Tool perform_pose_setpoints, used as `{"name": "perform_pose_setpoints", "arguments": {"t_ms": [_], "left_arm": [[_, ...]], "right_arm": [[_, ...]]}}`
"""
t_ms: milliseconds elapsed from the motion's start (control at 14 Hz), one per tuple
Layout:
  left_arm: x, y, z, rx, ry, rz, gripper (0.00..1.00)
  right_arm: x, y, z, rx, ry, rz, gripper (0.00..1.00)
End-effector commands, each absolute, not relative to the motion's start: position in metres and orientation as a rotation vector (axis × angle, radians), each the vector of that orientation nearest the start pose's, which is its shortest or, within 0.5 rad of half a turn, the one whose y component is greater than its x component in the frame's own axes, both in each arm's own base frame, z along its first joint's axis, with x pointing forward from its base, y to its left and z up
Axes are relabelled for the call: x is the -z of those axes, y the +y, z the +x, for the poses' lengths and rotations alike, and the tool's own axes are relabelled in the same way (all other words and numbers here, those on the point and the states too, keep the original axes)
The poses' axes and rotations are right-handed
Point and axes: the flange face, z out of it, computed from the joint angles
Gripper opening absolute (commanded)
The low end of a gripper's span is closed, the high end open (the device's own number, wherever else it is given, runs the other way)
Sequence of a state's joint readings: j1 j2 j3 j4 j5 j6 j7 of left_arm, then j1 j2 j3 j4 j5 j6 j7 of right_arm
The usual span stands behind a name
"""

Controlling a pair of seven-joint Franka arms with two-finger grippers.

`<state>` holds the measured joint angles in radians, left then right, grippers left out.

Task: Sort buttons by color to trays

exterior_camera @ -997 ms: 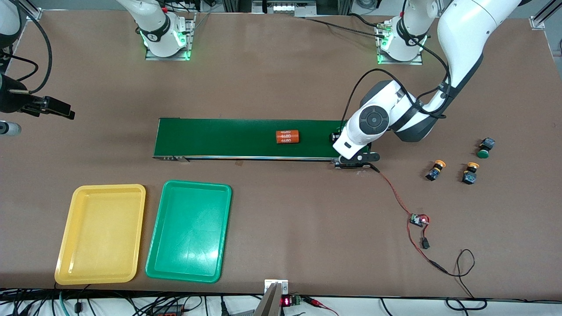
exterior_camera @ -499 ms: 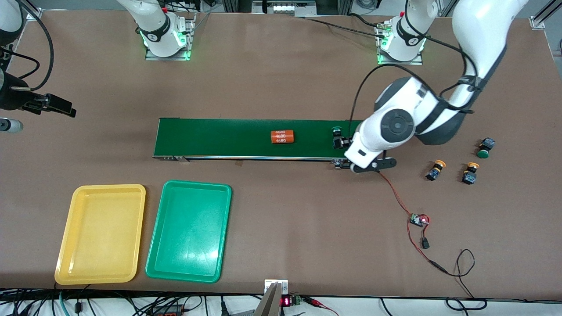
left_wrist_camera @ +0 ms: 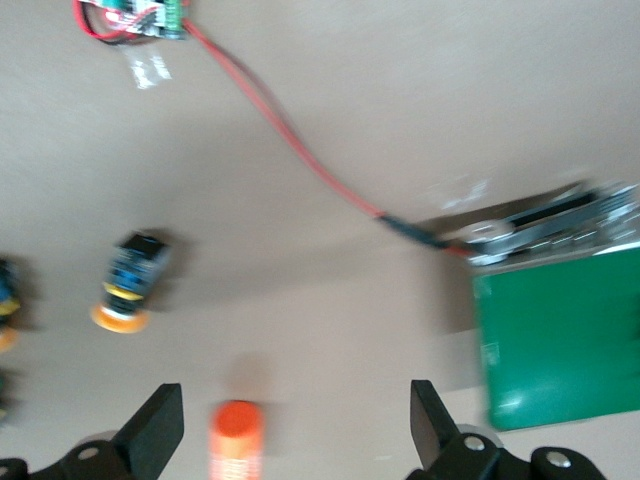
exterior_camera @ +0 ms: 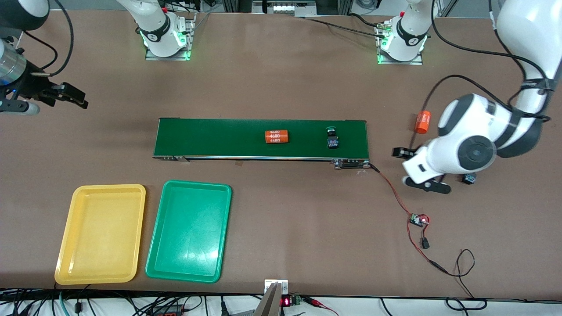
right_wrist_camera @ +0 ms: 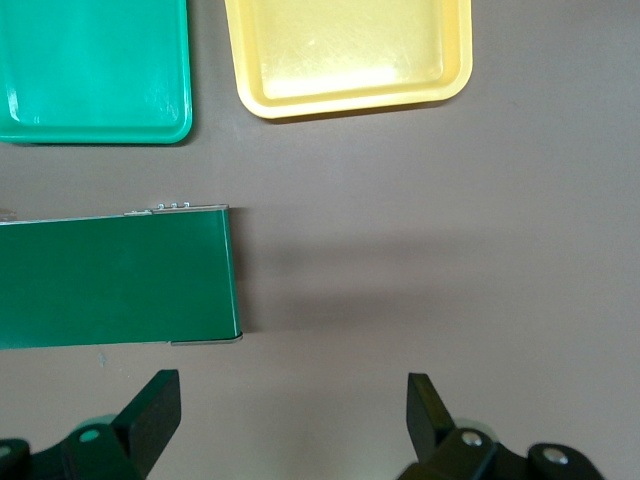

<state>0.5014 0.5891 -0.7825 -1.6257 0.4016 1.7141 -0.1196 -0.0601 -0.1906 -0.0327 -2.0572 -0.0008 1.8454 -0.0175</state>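
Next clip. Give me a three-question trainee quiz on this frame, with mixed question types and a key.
1. True or false: the green button lies on the dark green belt.
2. What do the yellow tray and the green tray hold? A) one button each B) nothing C) an orange cylinder
3. Fill the blank: the left claw, over the table by a yellow-capped button, and the right claw, waiting over the table at the right arm's end, both have fingers ____.
Key: 1 true; 2 B; 3 open.
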Motion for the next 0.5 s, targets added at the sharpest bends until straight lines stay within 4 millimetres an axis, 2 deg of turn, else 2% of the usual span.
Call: {"name": "perform_pose_setpoints", "arguments": {"t_ms": [0, 214, 356, 427], "left_arm": [[-0.309, -0.038, 0.638, -0.509, 0.638, -2.934, 1.00], [-0.281, -0.021, 0.647, -0.483, 0.829, -2.824, 1.00], [-0.275, -0.016, 0.646, -0.483, 0.847, -2.782, 1.00], [-0.271, -0.016, 0.644, -0.492, 0.851, -2.780, 1.00]], "right_arm": [[-0.502, -0.036, 0.459, 0.068, 0.110, -3.128, 1.00], [-0.477, 0.009, 0.452, 0.153, 0.044, -3.149, 1.00], [-0.472, 0.061, 0.449, 0.172, 0.120, -3.171, 1.00], [-0.469, 0.077, 0.449, 0.173, 0.099, -3.183, 1.00]]}}
